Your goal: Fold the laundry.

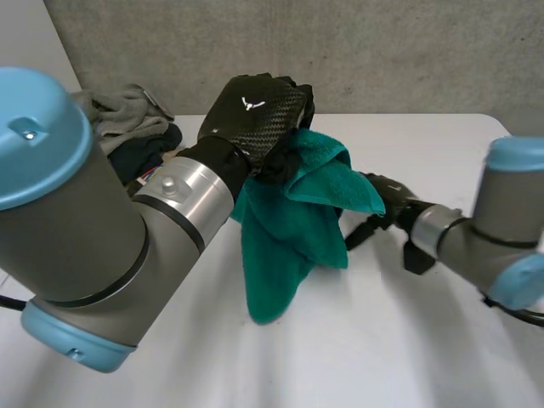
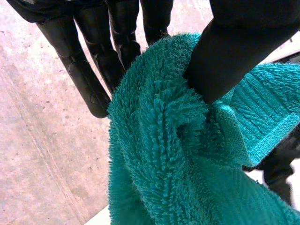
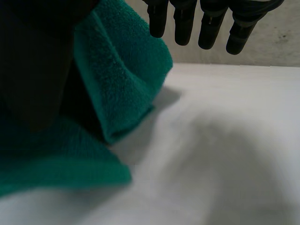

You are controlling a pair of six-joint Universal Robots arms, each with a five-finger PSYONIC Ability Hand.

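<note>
Teal towel (image 1: 289,229) hung in the air in the head view, bunched at its top in the left hand (image 1: 255,110). It reached down toward the white table (image 1: 408,340), approx. in the middle; whether its lowest tip touched, I could not tell. I judged it was lifted so that the cloth could drop open and show an edge for folding. The right hand (image 1: 387,200) moved fast, low, just to the right of the towel, prob. to take a free corner. Its fingertips were hidden behind the cloth there. A pile of clothes (image 1: 127,127) lay at the far left, partly cut off by the left arm.

In the left wrist view the thumb (image 2: 229,56) pressed the terry against the straight fingers (image 2: 89,75), so this hand was clamped on the towel. How much cloth sat btw. them I could not see, as the folds covered it.

In the right wrist view the right hand's fingers (image 3: 185,23) were straight, apart, and held nothing. A towel fold lay near them, not touching. A dark shape (image 3: 33,70) beside the fold was too dark to name.
</note>
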